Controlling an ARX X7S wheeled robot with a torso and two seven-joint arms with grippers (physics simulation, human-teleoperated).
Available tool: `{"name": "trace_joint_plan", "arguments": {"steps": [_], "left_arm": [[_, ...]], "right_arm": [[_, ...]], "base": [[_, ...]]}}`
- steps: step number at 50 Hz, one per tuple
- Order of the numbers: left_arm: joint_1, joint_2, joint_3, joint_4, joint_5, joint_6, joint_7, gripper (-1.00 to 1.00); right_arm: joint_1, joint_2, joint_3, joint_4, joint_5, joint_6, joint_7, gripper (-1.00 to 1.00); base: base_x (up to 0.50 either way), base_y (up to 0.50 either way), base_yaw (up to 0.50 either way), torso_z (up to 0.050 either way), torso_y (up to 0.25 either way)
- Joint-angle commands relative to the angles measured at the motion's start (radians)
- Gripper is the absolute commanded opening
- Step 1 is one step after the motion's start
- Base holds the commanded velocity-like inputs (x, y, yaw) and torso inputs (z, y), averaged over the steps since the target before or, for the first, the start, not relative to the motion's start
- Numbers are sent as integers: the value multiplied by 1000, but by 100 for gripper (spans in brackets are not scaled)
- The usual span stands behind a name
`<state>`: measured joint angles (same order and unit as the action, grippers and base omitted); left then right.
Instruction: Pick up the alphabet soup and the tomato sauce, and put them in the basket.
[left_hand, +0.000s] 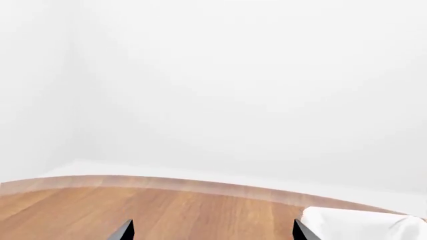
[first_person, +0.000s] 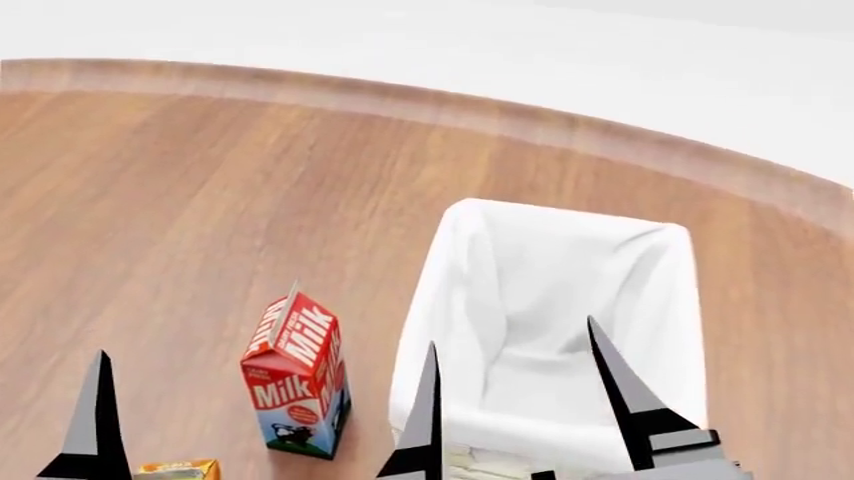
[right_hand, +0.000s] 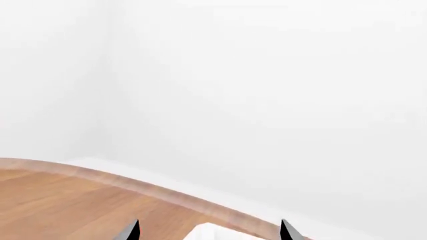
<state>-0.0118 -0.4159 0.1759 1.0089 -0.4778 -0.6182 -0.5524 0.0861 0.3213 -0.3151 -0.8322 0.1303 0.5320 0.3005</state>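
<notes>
Both the left gripper (left_hand: 212, 231) and right gripper (first_person: 514, 410) gape empty; neither can shows, so search beyond the milk carton (first_person: 296, 375) at the basket's (first_person: 454, 300) nine o'clock.

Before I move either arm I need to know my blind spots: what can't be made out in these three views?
- Blue-label alphabet soup can and red-label tomato sauce can: in no view.
- Cream-white cloth-lined basket: head view, near side partly hidden by the right gripper.
- Small yellow-orange item: cut by the head view's bottom edge, beside the red milk carton.
- Left gripper: only fingertips show in its wrist view.
</notes>
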Motion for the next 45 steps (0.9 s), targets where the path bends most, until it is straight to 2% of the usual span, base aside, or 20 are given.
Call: {"name": "trace_joint_plan", "arguments": {"steps": [1, 27, 40, 45], "left_arm": [[-8, 5, -6, -32, -2, 69, 24, 100], [1, -22, 3, -34, -30, 132, 2, 100], [8, -36, -15, -42, -43, 170, 1, 100], [8, -42, -18, -40, -47, 171, -3, 100]], "right_arm": [[-5, -19, 31, 2, 4, -32, -23, 100], [-2, -8, 20, 5, 11, -36, -16, 100], [-53, 26, 26, -40, 27, -20, -19, 100], [-125, 54, 31, -75, 26, -43, -16, 100]], "base": [[0, 0, 0, 42, -178], [0, 0, 0, 42, -176], [0, 0, 0, 0, 0], [0, 0, 0, 0, 0]]}}
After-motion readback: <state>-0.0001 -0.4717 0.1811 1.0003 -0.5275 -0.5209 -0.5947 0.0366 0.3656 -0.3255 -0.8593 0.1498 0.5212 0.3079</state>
